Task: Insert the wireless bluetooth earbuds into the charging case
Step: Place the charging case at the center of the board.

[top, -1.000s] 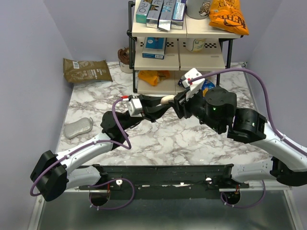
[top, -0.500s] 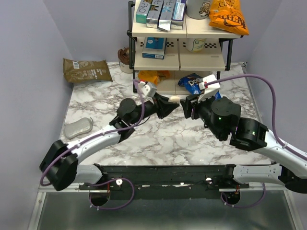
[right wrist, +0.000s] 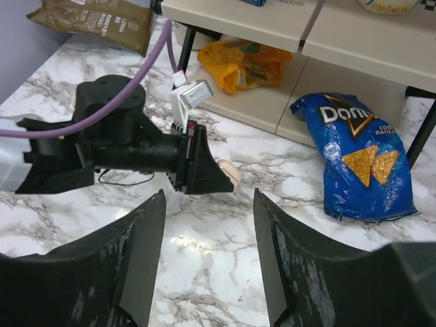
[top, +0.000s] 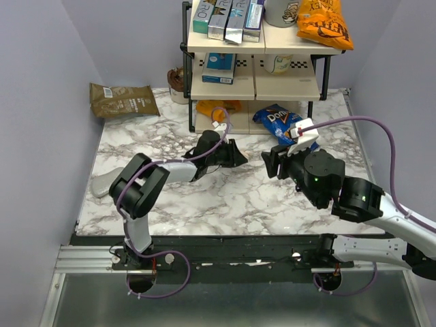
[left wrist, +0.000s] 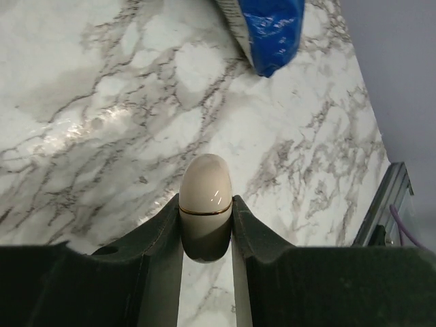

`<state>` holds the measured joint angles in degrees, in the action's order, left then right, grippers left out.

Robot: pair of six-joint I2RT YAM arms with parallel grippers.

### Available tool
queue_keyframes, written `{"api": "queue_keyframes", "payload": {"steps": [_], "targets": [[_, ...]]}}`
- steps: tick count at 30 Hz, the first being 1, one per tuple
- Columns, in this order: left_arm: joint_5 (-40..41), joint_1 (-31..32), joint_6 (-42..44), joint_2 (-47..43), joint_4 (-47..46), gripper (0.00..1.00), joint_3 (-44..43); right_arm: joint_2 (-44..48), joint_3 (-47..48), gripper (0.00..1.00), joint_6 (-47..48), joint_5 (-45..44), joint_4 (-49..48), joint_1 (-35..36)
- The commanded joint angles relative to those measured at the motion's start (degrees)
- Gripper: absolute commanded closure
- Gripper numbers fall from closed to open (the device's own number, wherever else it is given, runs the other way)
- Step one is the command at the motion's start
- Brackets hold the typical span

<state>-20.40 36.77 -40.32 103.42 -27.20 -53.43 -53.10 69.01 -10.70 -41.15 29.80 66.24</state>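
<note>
Charging case [left wrist: 205, 204] being held shut, pinched at its sides

The pale beige, egg-shaped case is sitting between the two dark fingers of the left gripper [left wrist: 205, 210], its glossy rounded end poking out past the fingertips. A thin gold seam is running across it, and the lid is lying closed. In the right wrist view it is showing left of the blue Doritos bag [right wrist: 357, 167], apart from it.

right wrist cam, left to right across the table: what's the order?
brown snack bag → left arm → charging case, clamped in that arm's jaws → blue Doritos bag. I skipped the orange bag under the shelf because it sits above the case in the view, so its place is unclear.
</note>
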Motion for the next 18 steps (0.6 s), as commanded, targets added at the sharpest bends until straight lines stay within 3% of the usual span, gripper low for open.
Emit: {"api": "queue_keyframes", "payload": {"steps": [1,7,9,14,18], "targets": [[-1.13,-1.7,-3.02,5.03,2.4,1.0,-4.57,0.81,-2.13,0.37,-1.43,-0.16,0.43,-0.23],[1.41,-1.97,-0.73,9.87,11.36,1.0,-10.11,0.37,-2.13,0.36,-1.26,0.19,0.35,-0.14],[2.21,-2.06,-0.21,11.01,13.39,0.9,-11.26,0.1,-2.04,0.36,-1.17,0.19,0.43,-0.14],[3.53,-2.06,0.76,12.33,15.95,0.8,-11.08,-0.07,-2.22,0.36,-1.17,-0.51,0.43,-0.14],[4.14,-2.23,1.2,12.6,17.79,0.6,-11.17,0.19,-2.48,0.36,-1.17,-0.51,0.43,-0.14]]}}
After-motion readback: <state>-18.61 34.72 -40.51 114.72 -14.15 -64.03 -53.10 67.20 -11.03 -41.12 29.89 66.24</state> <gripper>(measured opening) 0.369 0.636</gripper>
